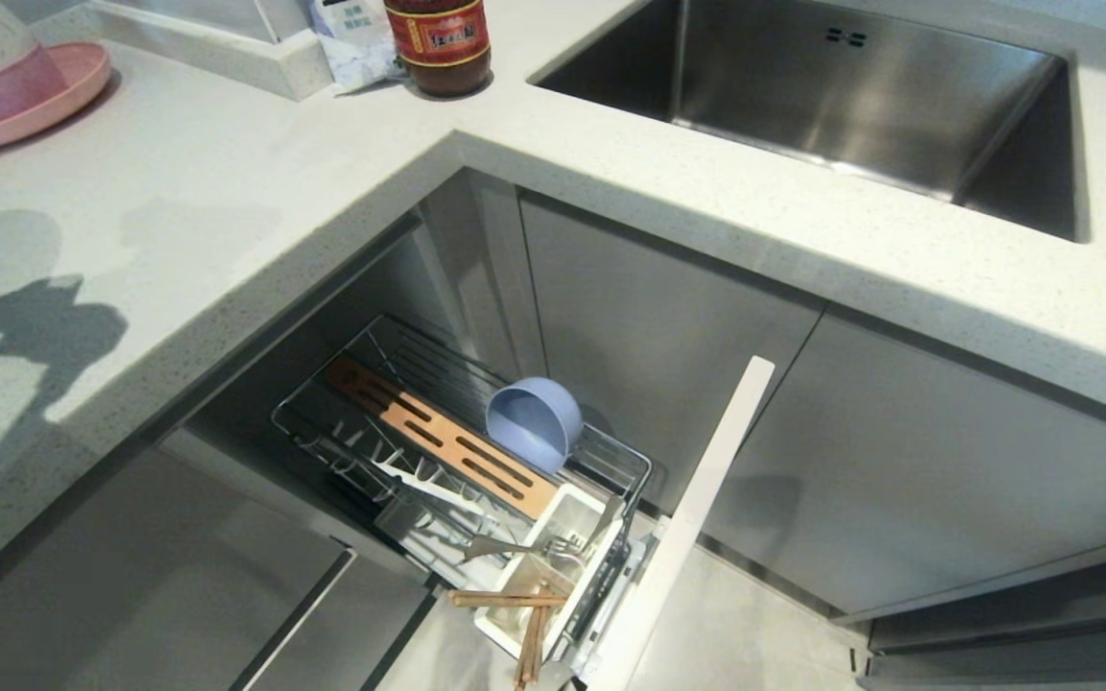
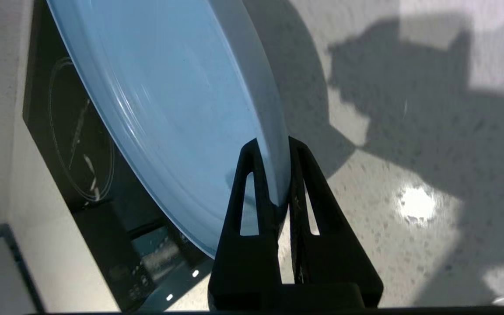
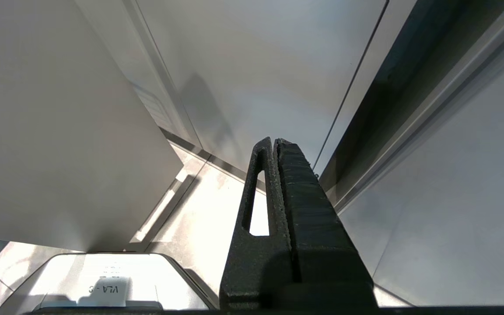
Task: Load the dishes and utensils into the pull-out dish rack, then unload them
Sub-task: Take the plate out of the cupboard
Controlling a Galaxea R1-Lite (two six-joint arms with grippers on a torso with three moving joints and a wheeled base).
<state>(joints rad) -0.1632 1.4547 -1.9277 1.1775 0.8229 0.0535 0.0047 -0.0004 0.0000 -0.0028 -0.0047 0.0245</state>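
With the left gripper [image 2: 273, 146] clenched on the rim of the light-blue plate [image 2: 169, 100], which hangs on edge over the speckled counter [image 2: 409, 245], I judge the step in hand to be setting the plate, taken out of the pull-out dish rack [image 1: 476, 451], down on the counter. The arm itself is out of the head view. To do it well I would keep the pinch on the rim firm, lower the plate to a clear spot on the counter, and lay it down before letting go, since a smooth rim held at one point could swing or slip.

The rack stands pulled out below the counter edge, its pale cabinet front [image 1: 687, 518] at the near right. A small blue bowl [image 1: 534, 422] lies on its side at the far side of the wooden strip [image 1: 447, 437]. The fork [image 1: 515, 549] and chopsticks [image 1: 519, 614] rest in and across the white utensil box [image 1: 553, 566] at the near end.

The overhanging counter edge is not in the plate's way. A pink plate [image 1: 35, 106] sits far left, a sauce bottle [image 1: 438, 43] beside the sink [image 1: 841, 86]. A dark cooktop [image 2: 81, 144] lies just beyond the plate.

The right gripper [image 3: 274, 142] is parked low by the cabinet doors, fingers pressed together, empty.
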